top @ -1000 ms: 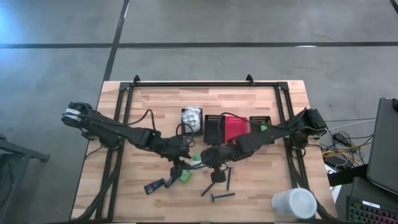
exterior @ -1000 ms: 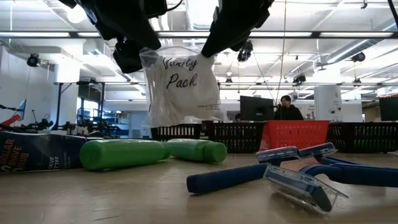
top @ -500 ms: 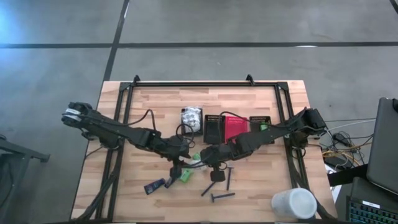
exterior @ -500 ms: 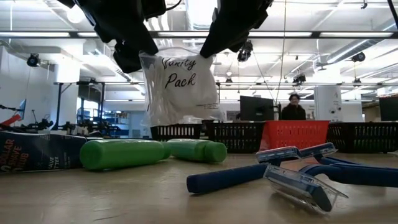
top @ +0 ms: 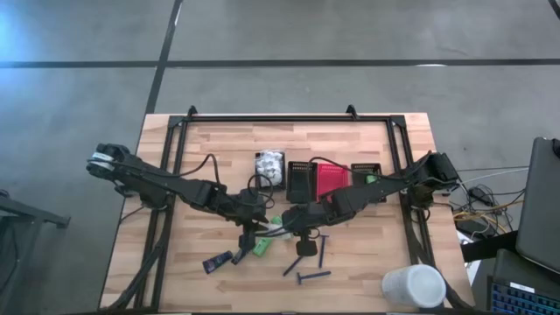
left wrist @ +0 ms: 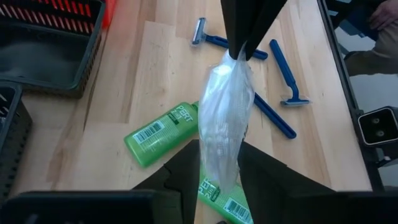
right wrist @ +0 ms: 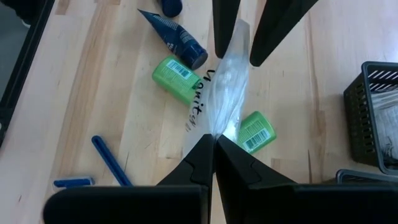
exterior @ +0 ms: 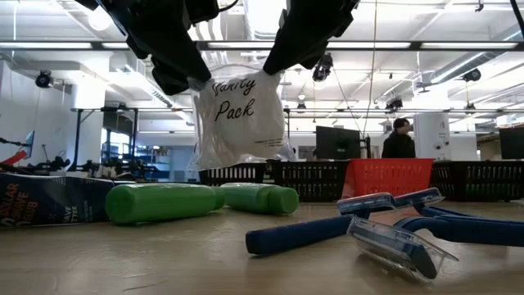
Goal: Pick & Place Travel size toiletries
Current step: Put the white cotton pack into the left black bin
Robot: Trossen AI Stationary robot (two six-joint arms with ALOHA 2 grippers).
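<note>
A clear white packet [exterior: 239, 115] printed "Vanity Pack" hangs between my two grippers over the table's middle. My right gripper [right wrist: 214, 138] is shut on one end of it. My left gripper [left wrist: 219, 144] is open, and its fingers stand on either side of the packet's other end [right wrist: 236, 43]. Under the packet, two green bottles [exterior: 160, 203] [exterior: 258, 198] lie on their sides. A dark tube [exterior: 49, 201] lies to their left and blue-handled razors [exterior: 327, 229] to their right. My right gripper pinches the packet's upper corner [exterior: 270, 75] between its two fingers, slanting down from above. The packet [right wrist: 219, 124] hangs below the fingers, tilted and clear of the table. I cannot tell whether my left gripper's fingers [right wrist: 222, 43] touch the packet.
Toward the far edge stand a black mesh bin [top: 300, 179], a red one [top: 331, 181], another black one [top: 366, 172] and a bin of white packets [top: 269, 166]. A large white cup [top: 413, 286] stands at the near right corner. A person [exterior: 399, 139] stands in the room behind.
The packet's corner by my left gripper has drawn in toward my right gripper. Its top edge is no longer stretched out, and the packet hangs more tilted. Both arms have kept their places. The person in the background has walked to the right.
</note>
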